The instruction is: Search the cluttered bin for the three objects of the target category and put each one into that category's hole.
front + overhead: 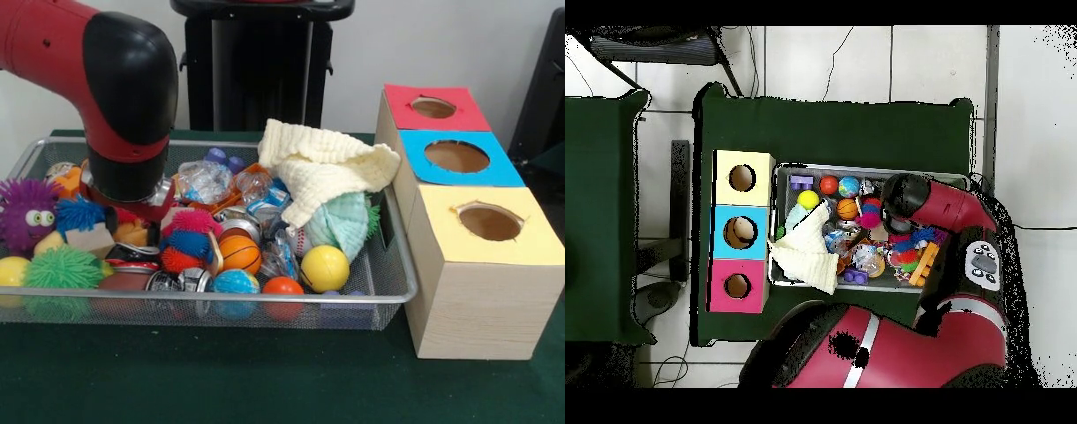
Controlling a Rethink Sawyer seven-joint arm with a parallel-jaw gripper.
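The silver wire-mesh bin (265, 298) is packed with balls, cloths, crushed cans and fuzzy toys; it also shows in the overhead view (865, 169). The red-surrounded hole (433, 108) is in the farthest of three wooden boxes to the right of the bin, and it shows in the overhead view too (737, 286). My arm's black wrist (128, 163) reaches down into the bin's left part, above a blue spiky ball and a tan block. In the overhead view the wrist (905, 195) covers that spot. The gripper is buried in the clutter under the wrist.
A cream cloth (322, 163) lies over a mint cloth (340, 221) at the bin's right. A yellow ball (325, 268), a small basketball (240, 253), an orange ball (282, 287) and a green spiky ball (62, 269) lie near the front. The blue hole (456, 156) and yellow hole (490, 223) are nearer.
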